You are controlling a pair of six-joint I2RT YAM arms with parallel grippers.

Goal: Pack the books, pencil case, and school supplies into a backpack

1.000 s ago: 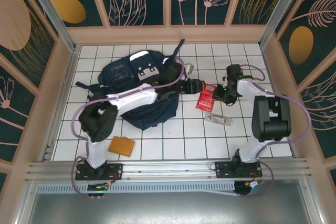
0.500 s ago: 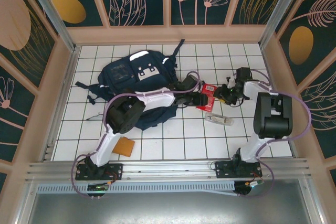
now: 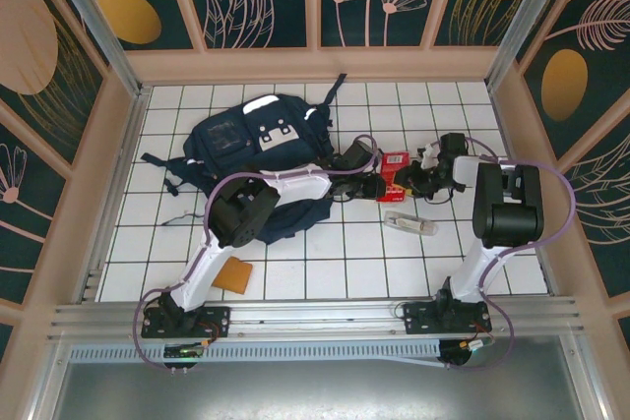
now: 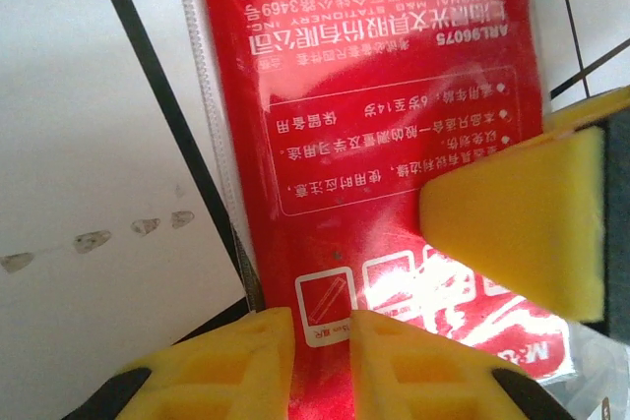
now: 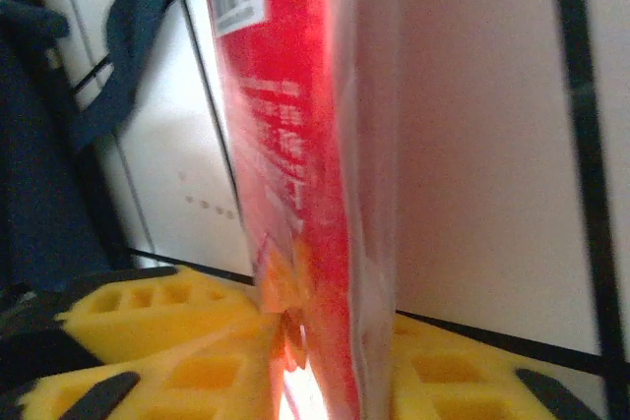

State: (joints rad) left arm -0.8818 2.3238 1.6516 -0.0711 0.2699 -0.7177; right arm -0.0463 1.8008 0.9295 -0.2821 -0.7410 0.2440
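The red packet [image 3: 395,163] of the school supplies, printed in white, sits between both grippers just right of the navy backpack [image 3: 246,140]. My right gripper [image 5: 325,331] is shut on it; the packet [image 5: 285,145] stands edge-on between the yellow fingers. In the left wrist view the packet [image 4: 374,145] faces the camera, with a right finger [image 4: 522,233] pressed on it. My left gripper [image 4: 322,327] has its jaws close together over the packet's near end; whether they pinch it does not show. The books and pencil case are out of view.
An orange-tan pad [image 3: 231,275] lies near the left arm's base. A pale slim piece [image 3: 409,223] lies on the tiles below the packet. Wooden walls [image 3: 315,64] ring the white tiled table [image 3: 325,263]. Backpack fabric [image 5: 39,145] lies left of the right gripper.
The left arm has reached right to the packet, and its jaws have narrowed. The right gripper has carried the packet a little up and back, closing tighter on it.
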